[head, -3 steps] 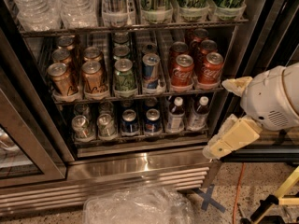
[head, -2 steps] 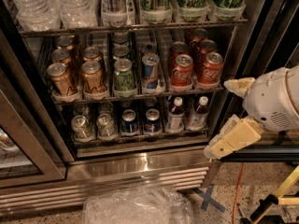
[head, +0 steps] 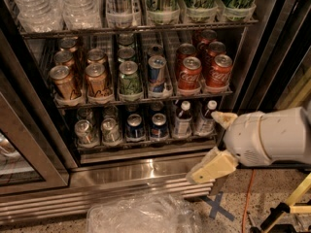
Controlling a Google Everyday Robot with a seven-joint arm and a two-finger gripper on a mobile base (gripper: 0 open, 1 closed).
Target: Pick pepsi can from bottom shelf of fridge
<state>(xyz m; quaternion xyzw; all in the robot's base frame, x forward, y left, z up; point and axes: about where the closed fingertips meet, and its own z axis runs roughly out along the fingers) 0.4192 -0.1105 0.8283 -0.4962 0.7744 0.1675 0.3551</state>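
Note:
Two dark blue pepsi cans [head: 135, 126] [head: 159, 125] stand side by side in the middle of the bottom shelf [head: 146, 144] of the fridge [head: 121, 177]. Two silver cans [head: 83, 132] stand to their left and two small bottles [head: 182, 118] to their right. My gripper [head: 216, 142] is outside the fridge, at the right end of the bottom shelf, right of the bottles. It is open and empty, with one cream finger [head: 221, 118] above and one [head: 210, 168] below. The white arm reaches in from the right.
The middle rack holds gold cans [head: 63, 81], a green can [head: 129, 76] and red Coca-Cola cans [head: 189, 74]. The open glass door [head: 19, 159] is at right. Crumpled clear plastic [head: 141, 215], a blue tape cross [head: 218, 208] and an orange cable [head: 245, 198] lie on the floor.
My gripper has moved down and to the left, closer to the right end of the bottom shelf. The cans have not moved.

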